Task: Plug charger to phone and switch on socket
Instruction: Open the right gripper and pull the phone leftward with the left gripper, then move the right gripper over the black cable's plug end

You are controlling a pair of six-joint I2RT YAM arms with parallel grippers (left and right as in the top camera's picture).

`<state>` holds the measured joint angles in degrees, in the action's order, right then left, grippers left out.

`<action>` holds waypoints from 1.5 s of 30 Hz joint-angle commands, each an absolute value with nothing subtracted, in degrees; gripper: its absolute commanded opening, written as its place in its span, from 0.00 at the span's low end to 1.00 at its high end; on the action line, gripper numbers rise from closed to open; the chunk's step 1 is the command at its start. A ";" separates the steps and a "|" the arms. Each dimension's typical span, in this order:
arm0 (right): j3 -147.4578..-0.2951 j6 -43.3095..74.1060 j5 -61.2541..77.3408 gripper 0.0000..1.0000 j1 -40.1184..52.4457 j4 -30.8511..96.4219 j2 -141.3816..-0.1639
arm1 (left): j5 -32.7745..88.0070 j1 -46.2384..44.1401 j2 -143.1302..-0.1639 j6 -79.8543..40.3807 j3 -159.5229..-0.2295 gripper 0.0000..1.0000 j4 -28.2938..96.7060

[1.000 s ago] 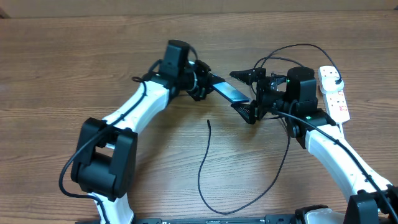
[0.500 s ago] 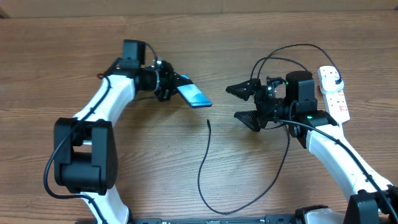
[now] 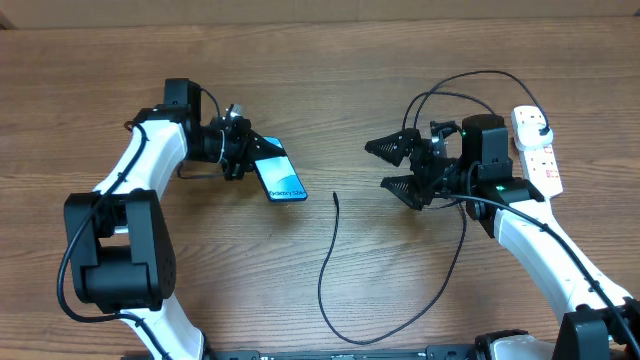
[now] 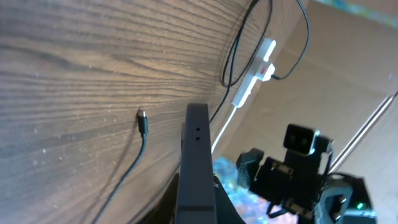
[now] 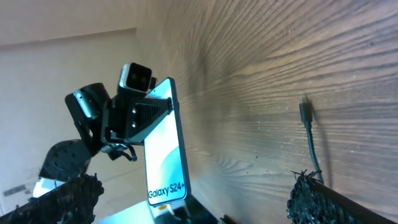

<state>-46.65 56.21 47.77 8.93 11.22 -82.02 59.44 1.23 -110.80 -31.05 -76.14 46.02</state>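
Clamps left gripper [image 3: 248, 160] on one short end of phone [image 3: 279, 178], tilted over wood-grain table [image 3: 120, 60], left of centre, lit screen toward the right arm. Holds right gripper [image 3: 398, 166] spread wide and empty, near white socket [image 3: 537, 150]. Judges phone slim, rigid, glassy, slick: best pinched across dark edges. Judges charger [image 3: 322, 280] thin, limp, light, lying in a loose curve: best taken just behind stiff tip [image 3: 335, 197].
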 commanded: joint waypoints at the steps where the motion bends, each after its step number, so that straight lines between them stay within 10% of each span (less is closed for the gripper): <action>1: -47.72 50.87 47.44 1.00 8.67 11.03 -81.30 | 62.78 2.04 -109.71 -22.65 -76.42 0.04 46.24; 21: -69.41 36.16 18.94 0.99 18.72 45.01 -77.78 | 66.11 6.55 -109.71 -16.27 -76.42 0.04 45.98; 45: -69.60 35.48 1.63 0.98 33.45 47.48 -98.00 | 66.08 7.16 -109.71 -15.57 -76.42 0.04 45.95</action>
<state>-68.90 35.94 2.35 33.10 47.86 -96.40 63.29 6.55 -110.80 -17.37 -76.14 45.69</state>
